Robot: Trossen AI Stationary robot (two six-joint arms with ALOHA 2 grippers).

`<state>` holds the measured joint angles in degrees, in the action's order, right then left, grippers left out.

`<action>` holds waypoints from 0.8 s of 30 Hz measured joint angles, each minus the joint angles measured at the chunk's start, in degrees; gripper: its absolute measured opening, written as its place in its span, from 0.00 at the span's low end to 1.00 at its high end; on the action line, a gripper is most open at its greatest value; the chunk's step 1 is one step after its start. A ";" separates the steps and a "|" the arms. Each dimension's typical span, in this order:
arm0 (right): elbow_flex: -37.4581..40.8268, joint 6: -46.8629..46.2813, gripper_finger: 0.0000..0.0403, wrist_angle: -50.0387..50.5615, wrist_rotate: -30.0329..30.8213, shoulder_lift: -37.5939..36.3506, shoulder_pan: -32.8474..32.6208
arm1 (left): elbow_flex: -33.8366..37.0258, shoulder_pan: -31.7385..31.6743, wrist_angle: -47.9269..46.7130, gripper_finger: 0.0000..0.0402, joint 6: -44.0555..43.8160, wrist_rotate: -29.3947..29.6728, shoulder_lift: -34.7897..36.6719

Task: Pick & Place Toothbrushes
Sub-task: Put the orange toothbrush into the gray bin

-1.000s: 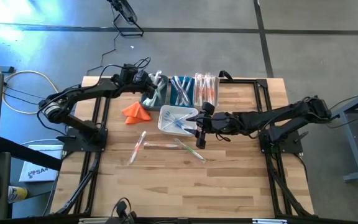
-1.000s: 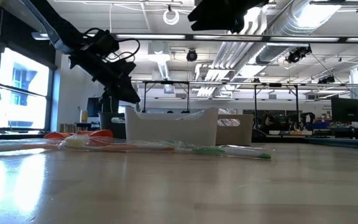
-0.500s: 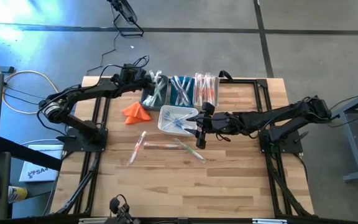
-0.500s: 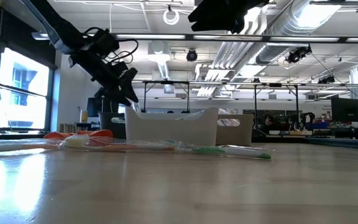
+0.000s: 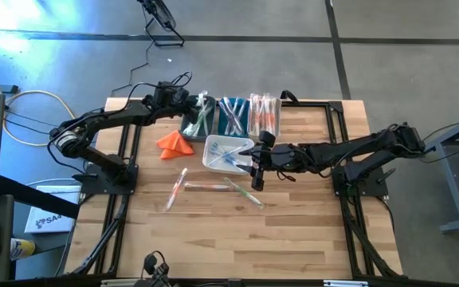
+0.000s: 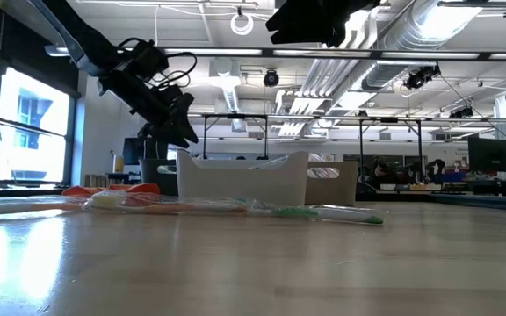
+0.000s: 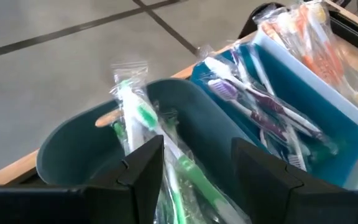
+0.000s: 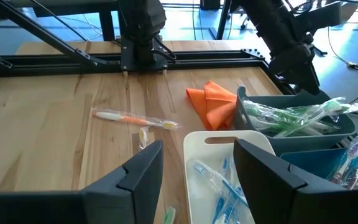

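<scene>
My left gripper (image 5: pixel 194 104) (image 7: pixel 197 149) hangs open over the dark teal bin (image 7: pixel 73 143) at the table's far side. Wrapped green toothbrushes (image 7: pixel 143 115) stand slanted in that bin, leaning on its rim, and some run between the spread fingers. A blue bin (image 5: pixel 231 117) with blue and purple toothbrushes and a clear bin (image 5: pixel 263 114) with orange ones stand to its right. My right gripper (image 5: pixel 253 157) (image 8: pixel 197 146) hovers open above the white bin (image 8: pixel 229 138), which holds blue toothbrushes. Three wrapped toothbrushes (image 5: pixel 205 186) lie loose on the wood nearer the front.
An orange folded cloth (image 5: pixel 174 143) lies left of the white bin. A black frame rail (image 5: pixel 337 119) runs along the table's sides. In the low view, the loose toothbrushes (image 6: pixel 314 211) lie in a row in front of the white bin.
My left gripper has opened above the dark teal bin and turned a little at the wrist while staying in place. The right arm has kept still.
</scene>
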<state>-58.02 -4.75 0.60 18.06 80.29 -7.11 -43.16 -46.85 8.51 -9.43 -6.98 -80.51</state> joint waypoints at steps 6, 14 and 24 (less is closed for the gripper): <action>0.00 0.00 0.47 0.00 0.00 0.00 0.00 | 0.00 -0.02 -0.74 0.46 0.54 -1.23 0.04; 0.00 -0.15 0.47 0.02 -0.15 0.00 0.00 | 0.02 0.00 -7.31 0.43 5.75 -10.32 2.74; 0.00 -0.07 0.47 0.04 -0.18 -0.02 0.00 | 0.41 1.19 -21.67 0.24 8.27 -10.40 17.23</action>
<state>-58.02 -4.82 0.64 17.88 80.27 -7.11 -42.74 -45.66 -13.15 -1.16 -17.39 -63.28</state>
